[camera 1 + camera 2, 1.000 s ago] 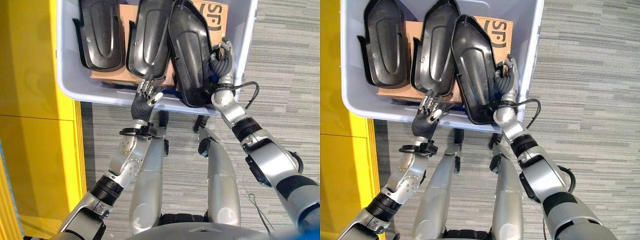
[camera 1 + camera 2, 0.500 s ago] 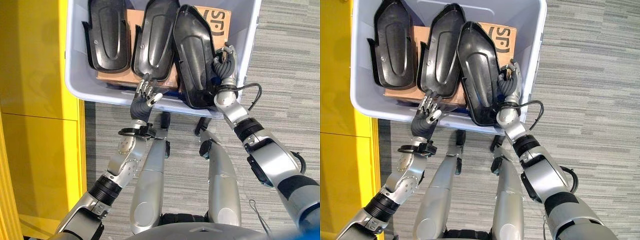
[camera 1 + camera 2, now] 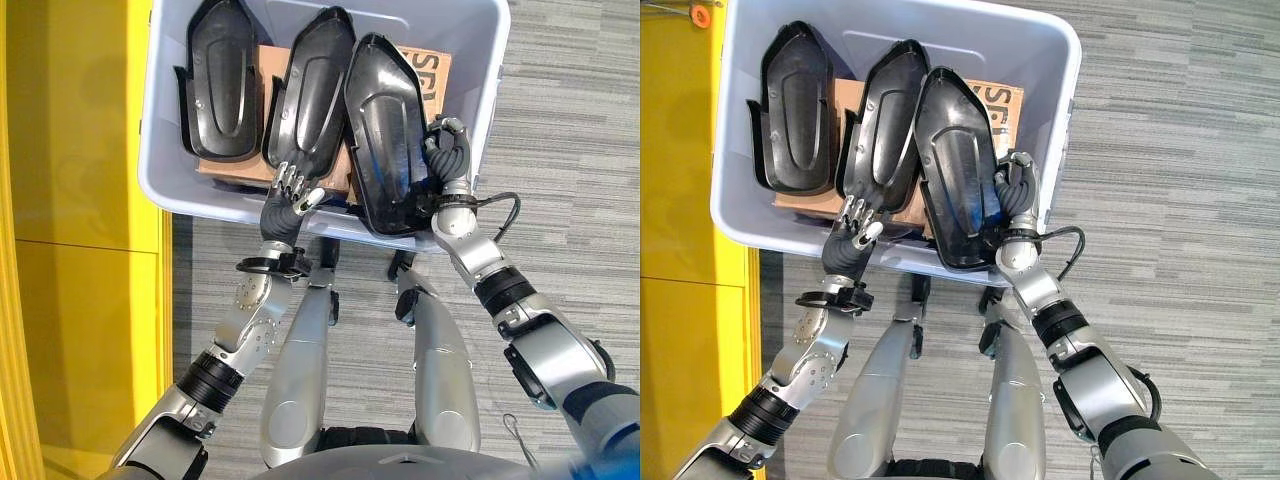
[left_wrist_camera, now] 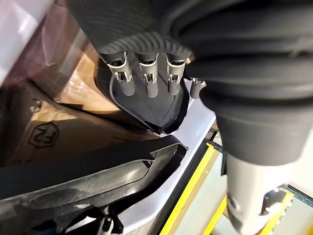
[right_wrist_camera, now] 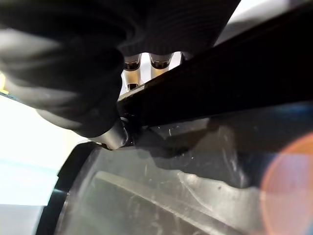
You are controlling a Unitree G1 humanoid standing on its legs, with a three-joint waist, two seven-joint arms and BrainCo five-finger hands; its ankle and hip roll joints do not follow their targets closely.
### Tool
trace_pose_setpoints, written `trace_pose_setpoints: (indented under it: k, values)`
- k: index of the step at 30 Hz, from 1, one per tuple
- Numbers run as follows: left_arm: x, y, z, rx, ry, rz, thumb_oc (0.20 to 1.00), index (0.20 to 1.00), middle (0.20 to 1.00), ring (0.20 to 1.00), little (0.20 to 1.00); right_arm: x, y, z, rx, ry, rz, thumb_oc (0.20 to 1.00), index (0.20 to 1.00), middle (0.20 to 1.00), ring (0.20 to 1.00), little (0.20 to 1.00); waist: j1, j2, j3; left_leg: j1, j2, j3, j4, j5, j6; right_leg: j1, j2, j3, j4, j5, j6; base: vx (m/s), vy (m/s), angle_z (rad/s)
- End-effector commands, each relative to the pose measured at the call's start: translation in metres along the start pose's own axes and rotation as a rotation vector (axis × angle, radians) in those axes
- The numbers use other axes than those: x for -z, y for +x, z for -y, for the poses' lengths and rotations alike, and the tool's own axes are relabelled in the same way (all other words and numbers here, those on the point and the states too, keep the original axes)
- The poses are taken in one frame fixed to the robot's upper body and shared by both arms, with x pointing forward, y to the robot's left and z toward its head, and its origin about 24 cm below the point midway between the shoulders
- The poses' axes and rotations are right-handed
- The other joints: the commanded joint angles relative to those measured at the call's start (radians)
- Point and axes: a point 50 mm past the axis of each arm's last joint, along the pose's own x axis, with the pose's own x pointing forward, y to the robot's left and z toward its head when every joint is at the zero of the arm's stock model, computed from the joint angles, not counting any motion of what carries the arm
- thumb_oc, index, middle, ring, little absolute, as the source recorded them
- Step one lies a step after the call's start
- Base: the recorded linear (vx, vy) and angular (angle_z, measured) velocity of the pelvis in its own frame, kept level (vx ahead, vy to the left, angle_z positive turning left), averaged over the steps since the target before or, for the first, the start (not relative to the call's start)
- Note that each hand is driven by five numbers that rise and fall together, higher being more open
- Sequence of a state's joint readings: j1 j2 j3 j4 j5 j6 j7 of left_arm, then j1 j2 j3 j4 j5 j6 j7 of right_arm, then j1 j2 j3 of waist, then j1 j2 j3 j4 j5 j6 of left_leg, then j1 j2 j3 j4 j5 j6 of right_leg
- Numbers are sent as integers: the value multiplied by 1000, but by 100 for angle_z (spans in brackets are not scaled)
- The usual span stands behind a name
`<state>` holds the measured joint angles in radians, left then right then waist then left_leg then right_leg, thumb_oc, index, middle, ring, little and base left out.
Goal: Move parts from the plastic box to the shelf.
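Three black parts lie in the box (image 3: 160, 185) at the top of the left eye view, on top of a carton (image 3: 262, 100) that they mostly cover. The left part (image 3: 222, 80) sits apart; the middle part (image 3: 312, 90) and the right part (image 3: 385, 130) overlap. The left hand (image 3: 287, 200) reaches up from lower centre, its straight fingers touching the near tip of the middle part. The right hand (image 3: 448, 160) grips the right part's edge by the box's right wall, fingers curled round the rim. A yellow panel (image 3: 80, 240) fills the frame's left side, striped floor (image 3: 570, 150) the right.

Much the same shows in the right eye view, with the box's far rim cut off at the top.

Straight fingers (image 4: 149, 81) lie over the middle part's tip (image 4: 156, 110) in the left wrist view; another part crosses the lower left, its outline hard to follow.

Right wrist view: the right part's dark rim (image 5: 215, 88) crosses the frame, fingers (image 5: 132, 66) partly hidden behind it and the thumb pressing its near side.
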<state>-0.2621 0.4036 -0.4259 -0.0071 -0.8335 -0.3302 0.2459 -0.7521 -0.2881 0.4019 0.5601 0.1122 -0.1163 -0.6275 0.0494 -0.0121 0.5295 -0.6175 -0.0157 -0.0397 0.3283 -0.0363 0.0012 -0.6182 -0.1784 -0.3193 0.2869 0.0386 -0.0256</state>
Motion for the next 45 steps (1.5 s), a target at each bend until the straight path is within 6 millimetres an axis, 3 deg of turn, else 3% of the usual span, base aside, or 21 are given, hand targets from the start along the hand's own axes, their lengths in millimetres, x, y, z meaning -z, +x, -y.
trace_pose_setpoints:
  k: [1, 25, 36, 45]
  values:
    - [-15, -11, 4, 50, 11, 65, 1000, 1000, 1000, 1000, 1000, -22, -3, 1, -8, 76, 117, 200, 200, 200, 200, 200, 14, -7, -12, 74, 14, 67, -100, -5, 22, 108, -42, 68, -40, -30, 143, 0, 0, 0]
    - [-5, -27, -16, -10, 40, -9, 1000, 1000, 1000, 1000, 1000, -44, -28, 1, -72, 290, 208, 200, 200, 200, 200, 200, 13, -27, -89, 211, 25, 63, -165, 19, 16, 237, -29, 50, -97, -24, 141, 0, 0, 0]
    - [4, -46, -41, -123, 38, -68, 1000, 1000, 1000, 1000, 1000, -29, -50, -18, -197, 523, 64, 200, 200, 200, 200, 200, 21, -33, -155, 314, 44, 59, -216, 34, 2, 335, -10, 36, -131, -34, 138, 17, -33, -1]
    - [9, -63, -62, -205, 56, -115, 1000, 1000, 1000, 1000, 1000, -17, -60, -24, -267, 511, 2, 200, 200, 200, 200, 200, 28, -28, -232, 402, 73, 58, -262, 51, -21, 433, 20, 12, -184, -53, 132, 30, -70, 0]
